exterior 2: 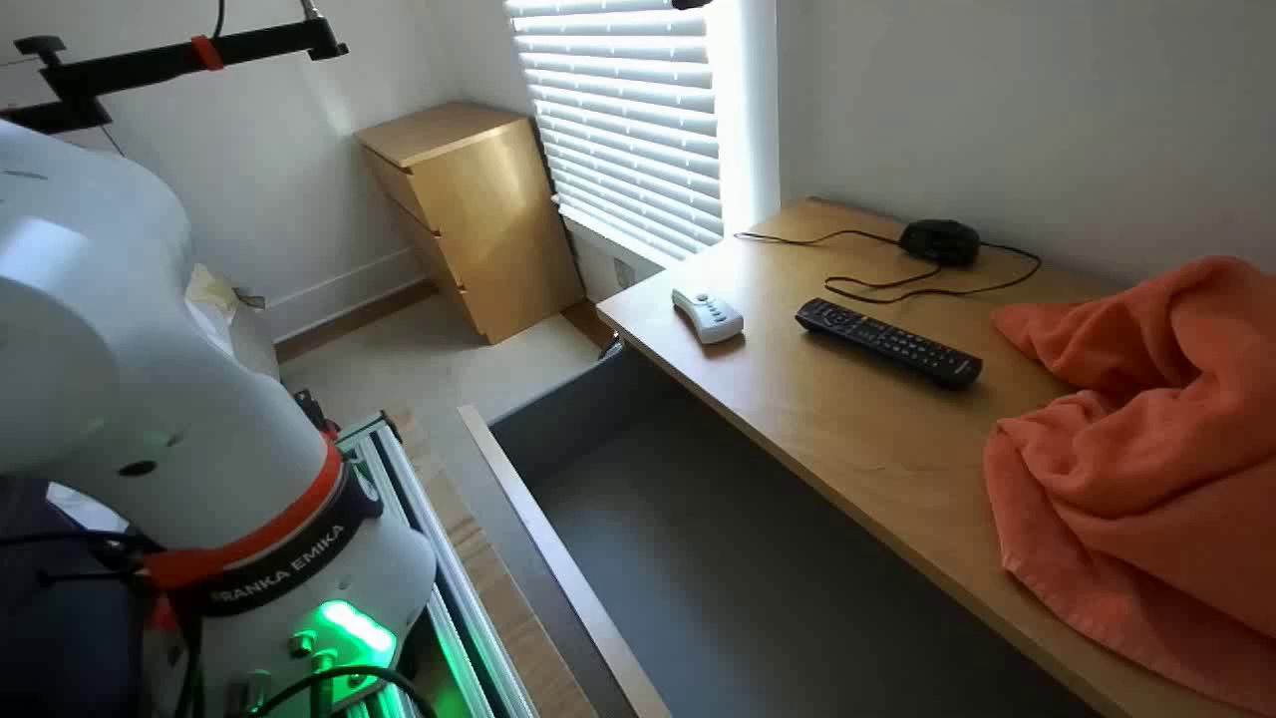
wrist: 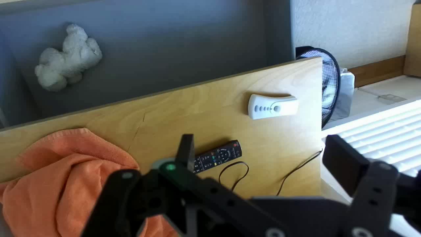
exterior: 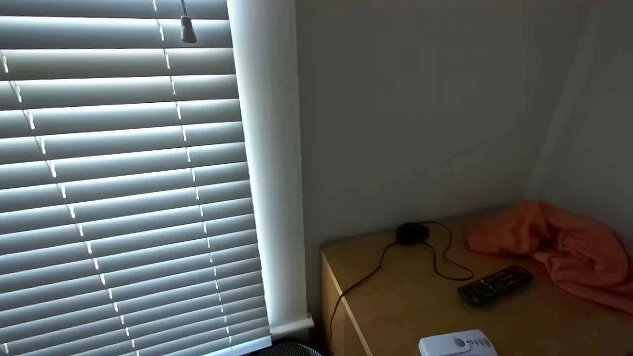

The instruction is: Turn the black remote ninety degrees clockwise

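Gripper (wrist: 263,153) right up in the wrist cam has its fingers spread wide with nothing pinched, and the black remote (exterior 2: 889,344) is lying on the counter (exterior 2: 847,429), roughly along the drawer-side edge but well in from it. Honestly I'd worry about an off-centre grab, since the longer end could swing into the orange cloth (exterior 2: 1126,469) or hook the loop of cord (wrist: 248,168) toward the wall edge. Also, a sloppy approach might nudge the white remote (exterior 2: 710,315) near the window-and-drawer corner over into the open drawer (exterior 2: 738,558).

In the wrist view, the claw (wrist: 264,153) hides one end of the black remote (wrist: 217,156).
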`<state>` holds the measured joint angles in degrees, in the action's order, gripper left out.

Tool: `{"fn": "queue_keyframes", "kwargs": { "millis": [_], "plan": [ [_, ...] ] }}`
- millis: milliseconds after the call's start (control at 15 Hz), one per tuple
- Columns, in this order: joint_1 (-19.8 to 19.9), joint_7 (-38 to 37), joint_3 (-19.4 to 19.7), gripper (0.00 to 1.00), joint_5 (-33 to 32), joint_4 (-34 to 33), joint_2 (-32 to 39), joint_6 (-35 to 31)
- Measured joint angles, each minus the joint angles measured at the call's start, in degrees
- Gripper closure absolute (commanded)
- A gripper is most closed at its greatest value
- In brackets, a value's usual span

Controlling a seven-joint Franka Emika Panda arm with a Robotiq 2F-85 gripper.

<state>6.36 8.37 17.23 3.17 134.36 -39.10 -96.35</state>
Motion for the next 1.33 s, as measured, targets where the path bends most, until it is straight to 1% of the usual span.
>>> {"fn": "queue_keyframes", "kwargs": {
  "millis": [533, 667, 867, 1000, 1200, 1333],
  "plan": [
    [0.1, 0.0, -0.1, 0.00, 0.0, -0.1, 0.0, 0.0],
    [0.7, -0.8, -1.0, 0.00, -0.2, 0.1, 0.6, -0.9],
    [2.4, -5.4, -3.9, 0.00, -0.8, 2.4, 2.8, -7.0],
    [3.5, -10.0, -6.0, 0.00, -0.9, 4.7, 4.9, -11.6],
    [4.2, -18.3, -8.2, 0.00, 0.8, 8.7, 8.5, -21.2],
    [4.1, -23.0, -9.2, 0.00, 3.6, 11.3, 11.7, -28.5]
  ]
}}
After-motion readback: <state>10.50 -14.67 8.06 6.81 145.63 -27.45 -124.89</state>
